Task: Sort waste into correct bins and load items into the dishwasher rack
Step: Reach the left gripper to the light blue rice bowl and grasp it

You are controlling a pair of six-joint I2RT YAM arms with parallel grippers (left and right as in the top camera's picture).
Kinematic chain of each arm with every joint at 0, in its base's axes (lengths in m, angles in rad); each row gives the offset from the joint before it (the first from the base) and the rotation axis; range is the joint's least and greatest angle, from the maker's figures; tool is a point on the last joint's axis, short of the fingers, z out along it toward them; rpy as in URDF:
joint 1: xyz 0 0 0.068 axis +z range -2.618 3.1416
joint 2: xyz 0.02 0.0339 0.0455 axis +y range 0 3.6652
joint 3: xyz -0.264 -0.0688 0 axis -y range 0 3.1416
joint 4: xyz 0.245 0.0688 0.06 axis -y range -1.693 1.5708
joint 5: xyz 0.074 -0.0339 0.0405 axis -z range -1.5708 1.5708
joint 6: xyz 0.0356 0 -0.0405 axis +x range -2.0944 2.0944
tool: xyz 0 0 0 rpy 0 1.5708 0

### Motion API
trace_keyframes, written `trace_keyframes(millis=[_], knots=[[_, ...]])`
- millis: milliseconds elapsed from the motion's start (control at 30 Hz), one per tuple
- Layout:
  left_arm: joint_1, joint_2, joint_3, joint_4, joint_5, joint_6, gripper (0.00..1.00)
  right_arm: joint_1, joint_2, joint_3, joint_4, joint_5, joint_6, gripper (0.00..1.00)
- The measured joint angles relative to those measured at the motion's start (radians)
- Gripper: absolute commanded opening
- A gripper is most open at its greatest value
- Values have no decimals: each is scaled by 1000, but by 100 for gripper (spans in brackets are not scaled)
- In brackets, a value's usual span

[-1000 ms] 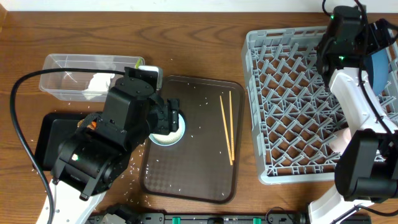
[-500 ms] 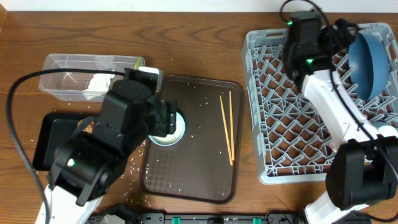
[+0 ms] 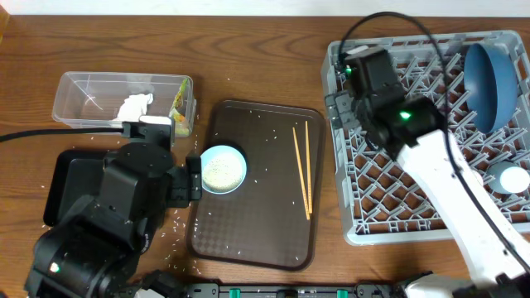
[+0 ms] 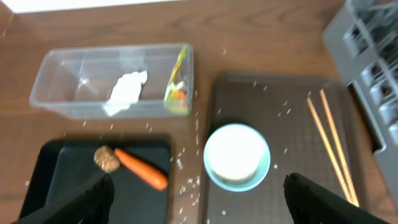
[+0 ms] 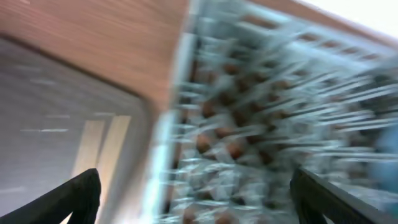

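Observation:
My left gripper (image 4: 199,208) is open and empty, above the light-blue cup (image 4: 237,155) of rice on the brown tray (image 3: 257,223). The chopsticks (image 3: 302,165) lie on that tray. The napkin (image 4: 127,92) and wrapper (image 4: 177,84) are in the clear tub (image 3: 74,95). The carrot (image 4: 140,169) and brown lump (image 4: 107,158) are in the black tray (image 4: 62,186). My right gripper (image 5: 205,205) is open and empty over the left edge of the grey rack (image 3: 389,190). The dark-blue dish (image 3: 489,74) stands in the rack, with a pale round dish (image 3: 507,178) below it.
Rice grains (image 4: 189,183) are scattered over the brown tray and the table beside the black tray. My left arm (image 3: 124,207) covers much of the black tray in the overhead view. The right wrist view is blurred.
My right arm has let go of the dark-blue dish in the rack and swung left to the rack's left edge. My left arm has drawn back, uncovering the cup.

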Motion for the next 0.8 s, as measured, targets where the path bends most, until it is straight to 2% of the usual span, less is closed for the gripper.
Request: trace_keyframes(millis=[133, 233, 433, 600, 733, 800], knots=[[18, 27, 0, -46, -4, -21, 90, 0, -49, 0, -43, -177, 122, 79], [22, 58, 0, -81, -3, -29, 99, 0, -54, 0, -69, -258, 155, 75], [23, 128, -16, -95, 39, -42, 98, 0, -53, 0, -116, -351, 217, 65], [23, 199, -79, -90, 117, -42, 98, 0, -53, 0, -130, -310, 305, 72], [23, 282, -152, -48, 166, -35, 91, -16, -53, 0, -129, -287, 363, 73], [23, 342, -185, -23, 185, -31, 91, -31, -53, 0, -133, -278, 380, 74]])
